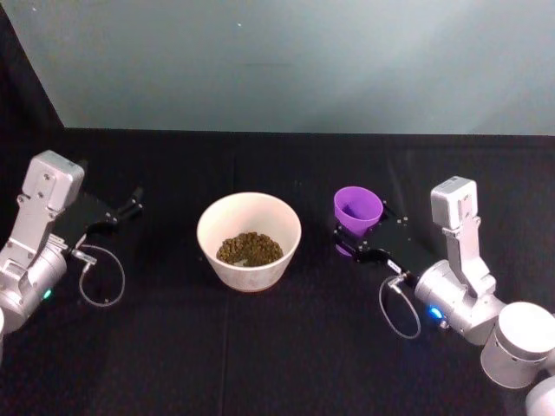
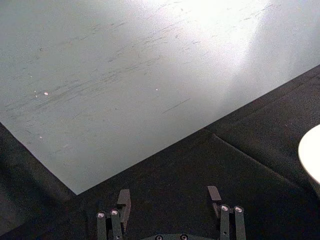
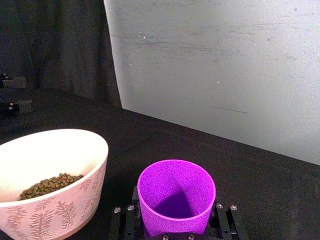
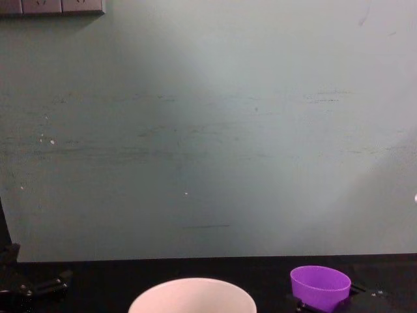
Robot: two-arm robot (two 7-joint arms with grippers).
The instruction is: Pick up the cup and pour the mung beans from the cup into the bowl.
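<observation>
Sitting near the middle of the black table (image 1: 277, 355), the bowl (image 1: 249, 240) is the widest thing here: round, pale cream, with a smooth rim and a faint leaf pattern on its outer wall that the right wrist view picks up. A layer of mung beans (image 1: 249, 249) covers its bottom.

Just to the bowl's right, apart from it, stands the cup (image 1: 357, 211), bright purple, smooth, tapering to its base and far narrower than the bowl. It is upright, and its inside looks empty in the right wrist view.

The right gripper (image 1: 362, 241) reaches in from the bowl's right side, forearm angled low over the table, its fingers pinching the cup around its lower wall, one on each side. Whether the cup's base touches the table cannot be told.

The left gripper (image 1: 130, 204) lies well to the bowl's left, low over the table and pointing toward the back wall (image 1: 286, 61), its fingers spread with nothing between them.
</observation>
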